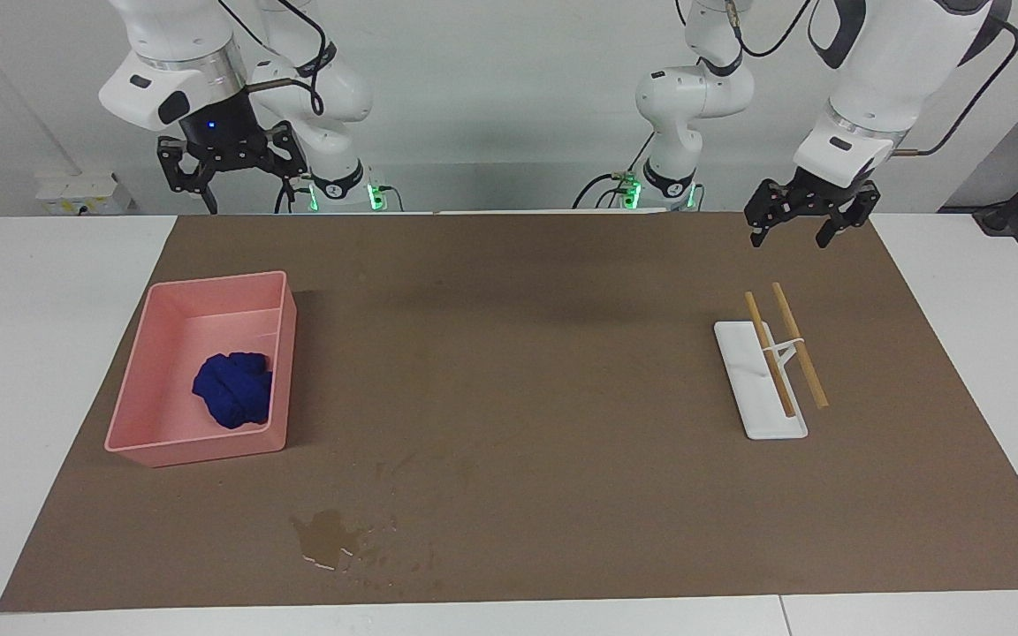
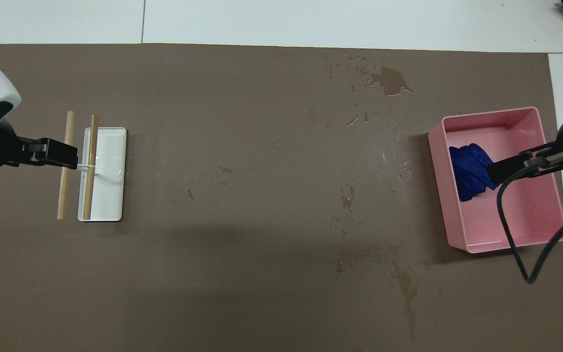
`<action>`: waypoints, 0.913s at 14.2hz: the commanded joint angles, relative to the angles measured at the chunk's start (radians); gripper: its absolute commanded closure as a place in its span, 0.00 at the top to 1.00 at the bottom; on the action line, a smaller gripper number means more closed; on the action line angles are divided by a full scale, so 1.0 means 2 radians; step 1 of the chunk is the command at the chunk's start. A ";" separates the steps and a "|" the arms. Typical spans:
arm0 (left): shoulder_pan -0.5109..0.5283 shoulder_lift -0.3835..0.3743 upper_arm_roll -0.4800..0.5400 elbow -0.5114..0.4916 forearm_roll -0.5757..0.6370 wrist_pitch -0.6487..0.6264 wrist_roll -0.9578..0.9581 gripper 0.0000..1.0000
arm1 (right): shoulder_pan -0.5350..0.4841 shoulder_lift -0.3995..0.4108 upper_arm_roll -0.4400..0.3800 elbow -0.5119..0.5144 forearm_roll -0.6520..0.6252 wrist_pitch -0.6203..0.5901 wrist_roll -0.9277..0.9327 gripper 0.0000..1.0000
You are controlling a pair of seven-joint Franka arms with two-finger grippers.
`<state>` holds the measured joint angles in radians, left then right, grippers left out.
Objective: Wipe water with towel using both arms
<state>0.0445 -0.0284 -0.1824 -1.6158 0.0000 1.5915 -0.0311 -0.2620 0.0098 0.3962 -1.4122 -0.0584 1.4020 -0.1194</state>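
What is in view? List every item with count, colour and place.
Flat mat: one, brown, covering the table's middle.
Rectangular plastic tray: one, pink, toward the right arm's end.
Crumpled cloth towel: one, deep blue, in the pink tray.
Damp water streak: one, darker brown, on the mat, nearer the robots than the tray.
Glossy puddle with droplets: one, clear, farther from the robots than the tray.
Flat rectangular stand: one, white, toward the left arm's end.
Wooden sticks: two, tan, propped across the stand.
Left gripper: one, black, open, raised near the sticks.
Right gripper: one, black, open, raised at the right arm's end.
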 commanded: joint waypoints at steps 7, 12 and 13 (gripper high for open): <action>-0.004 -0.005 0.004 -0.004 0.008 -0.006 -0.001 1.00 | -0.017 -0.004 0.003 -0.010 0.032 0.015 -0.002 1.00; -0.004 -0.005 0.004 -0.004 0.007 -0.006 -0.001 1.00 | 0.000 -0.007 -0.021 -0.005 0.032 -0.011 -0.036 1.00; -0.004 -0.005 0.004 -0.004 0.007 -0.006 -0.001 1.00 | 0.032 -0.016 -0.046 -0.006 0.032 -0.008 -0.035 1.00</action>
<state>0.0445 -0.0284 -0.1824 -1.6158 0.0000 1.5915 -0.0311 -0.2647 0.0090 0.3687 -1.4160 -0.0143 1.3947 -0.1630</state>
